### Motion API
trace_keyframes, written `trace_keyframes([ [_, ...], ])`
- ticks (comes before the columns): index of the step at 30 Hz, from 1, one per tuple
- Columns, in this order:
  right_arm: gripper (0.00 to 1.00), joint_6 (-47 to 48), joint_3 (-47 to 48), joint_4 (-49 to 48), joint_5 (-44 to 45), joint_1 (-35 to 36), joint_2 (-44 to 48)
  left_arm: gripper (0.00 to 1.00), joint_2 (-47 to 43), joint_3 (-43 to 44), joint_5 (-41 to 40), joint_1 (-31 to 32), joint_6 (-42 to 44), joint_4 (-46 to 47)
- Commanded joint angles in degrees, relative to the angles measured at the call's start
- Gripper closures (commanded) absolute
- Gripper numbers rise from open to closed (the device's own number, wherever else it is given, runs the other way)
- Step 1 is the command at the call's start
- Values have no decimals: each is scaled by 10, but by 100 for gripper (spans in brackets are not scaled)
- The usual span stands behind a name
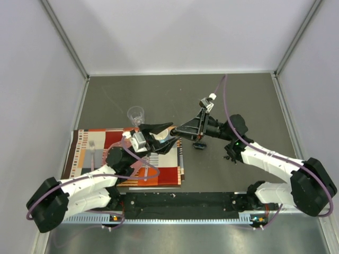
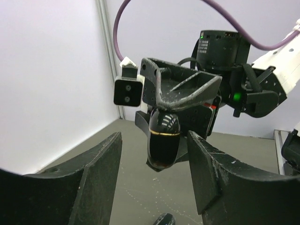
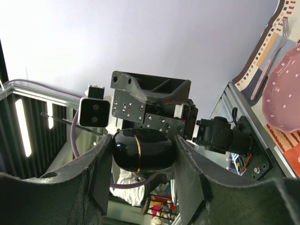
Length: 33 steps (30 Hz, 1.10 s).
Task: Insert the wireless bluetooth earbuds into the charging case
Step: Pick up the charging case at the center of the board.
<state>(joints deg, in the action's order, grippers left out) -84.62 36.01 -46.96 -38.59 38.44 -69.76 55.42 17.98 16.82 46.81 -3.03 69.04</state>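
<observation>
At mid tabletop (image 1: 238,95), top view: the left end effector (image 1: 165,136) and the right end effector (image 1: 177,132) meet nose to nose over the 3 o'clock edge of a striped red, orange and white cloth placemat (image 1: 98,138). A clear drinking glass (image 1: 136,115) stands at 10 o'clock from the meeting point. A silver metal fork (image 1: 91,151) lies on the mat's 9 o'clock side. A small dark item (image 1: 199,144) rests on the bare tabletop at 4 o'clock, just beside the right end effector; too small to tell what it is.

Left wrist view: left fingers (image 2: 101,178) spread wide, the charging case between them. Straight ahead, at 12 o'clock, hangs a glossy black oval charging case (image 2: 163,140) with a thin gold seam, lid closed, standing on end and clamped in the right end effector.

Right wrist view: right fingers (image 3: 101,168) pinch the case from both sides, pads touching its shell. The left end effector faces it from behind. A pink speckled plate (image 3: 286,93) sits on the placemat at 3 o'clock, with the fork at 2 o'clock. Earbuds cannot be made out in any view.
</observation>
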Motion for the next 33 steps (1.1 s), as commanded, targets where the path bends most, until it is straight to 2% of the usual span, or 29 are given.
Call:
trace_keyframes([
  [1,100,10,7,-11,7,-2,27,40,13,12,1,-2,6,21],
  [19,100,21,6,6,11,-3,32,45,25,31,7,-2,10,12],
  [33,100,28,7,17,14,-2,31,72,42,31,6,-2,-1,24],
])
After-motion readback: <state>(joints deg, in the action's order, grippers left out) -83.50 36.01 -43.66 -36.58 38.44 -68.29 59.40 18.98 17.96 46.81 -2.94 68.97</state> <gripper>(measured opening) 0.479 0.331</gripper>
